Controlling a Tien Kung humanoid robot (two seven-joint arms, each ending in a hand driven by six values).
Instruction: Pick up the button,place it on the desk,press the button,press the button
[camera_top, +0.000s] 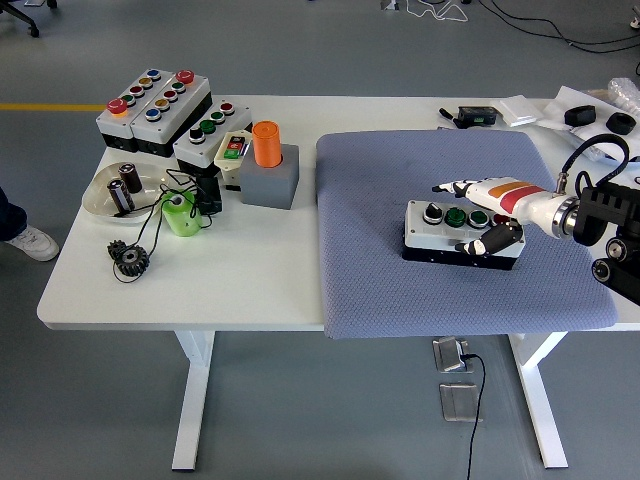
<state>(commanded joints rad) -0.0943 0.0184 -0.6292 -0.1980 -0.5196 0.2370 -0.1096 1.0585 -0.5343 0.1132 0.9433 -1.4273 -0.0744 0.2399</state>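
While my right hand (478, 215) hovers unclenched over the button box (460, 232), an off-centre press could skid it across the mat (400, 290).

Right hand (478, 212) — fingers spread, reaching leftward.

White table (200, 290) on grey floor (300, 50) (one yellow stripe (40, 106)).
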